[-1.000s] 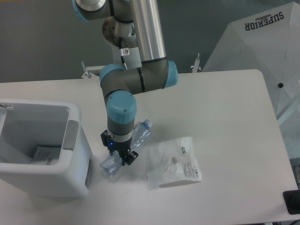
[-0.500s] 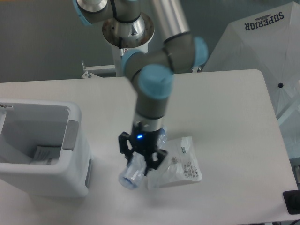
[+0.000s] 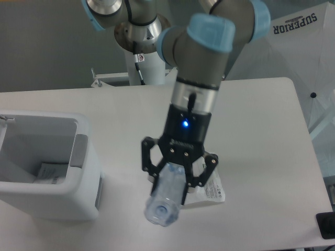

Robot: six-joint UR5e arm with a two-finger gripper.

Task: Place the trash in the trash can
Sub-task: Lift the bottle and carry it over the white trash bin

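Note:
My gripper [image 3: 177, 177] is shut on the clear plastic water bottle [image 3: 166, 201] and holds it well above the table, its bottom end towards the camera; its blue cap is hidden. The clear plastic bag with the white printed label [image 3: 211, 190] lies on the table under and behind the gripper, mostly hidden by it. The white trash can [image 3: 47, 167] stands at the left, open at the top, with a grey side panel [image 3: 79, 150] and some paper inside.
A white folded umbrella-like cover [image 3: 293, 57] marked SUPERIOR stands beyond the table's right edge. A dark object [image 3: 325, 226] sits at the bottom right corner. Metal clamps [image 3: 97, 79] are at the table's back edge.
The gripper has lifted the bottle off the table, rising towards the camera and moving to the right, over the bag. The bag and the bin have not moved.

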